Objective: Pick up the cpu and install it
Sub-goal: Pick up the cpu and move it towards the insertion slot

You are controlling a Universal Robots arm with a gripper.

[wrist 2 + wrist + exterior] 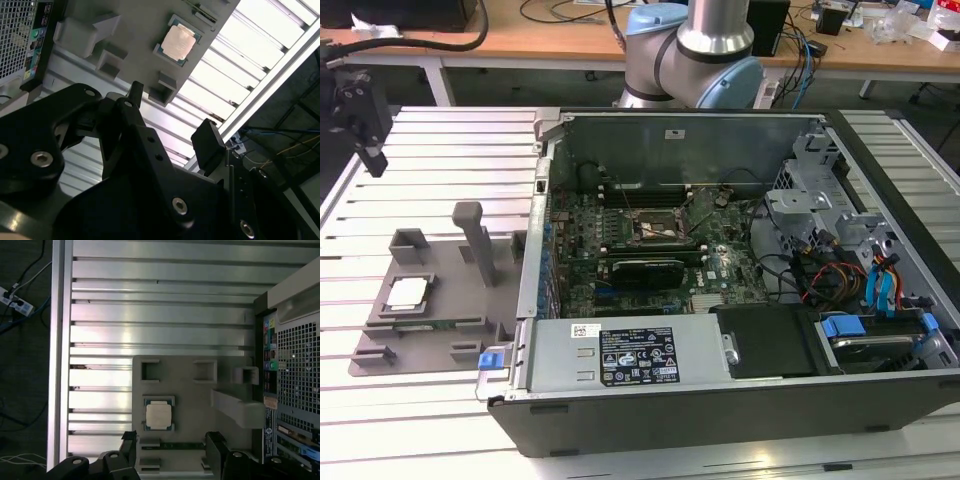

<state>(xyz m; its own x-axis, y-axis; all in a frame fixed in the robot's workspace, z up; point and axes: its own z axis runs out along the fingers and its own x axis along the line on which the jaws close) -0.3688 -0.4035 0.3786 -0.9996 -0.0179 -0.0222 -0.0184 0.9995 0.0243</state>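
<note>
So the gripper (171, 436) hangs over the ribbed aluminium counter (440, 150), fingers (216, 447) spread apart, nothing in them. The cpu (159, 415) sits in a square pocket on the grey plastic plate (190, 400), on the plate's side away from the open computer case (720, 400), below and a bit ahead of the fingers. Flat, square, dull silver lid, so there's no long side to line up.

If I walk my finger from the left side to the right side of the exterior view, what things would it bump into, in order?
cpu → tall grey post → motherboard socket → blue cables
</note>
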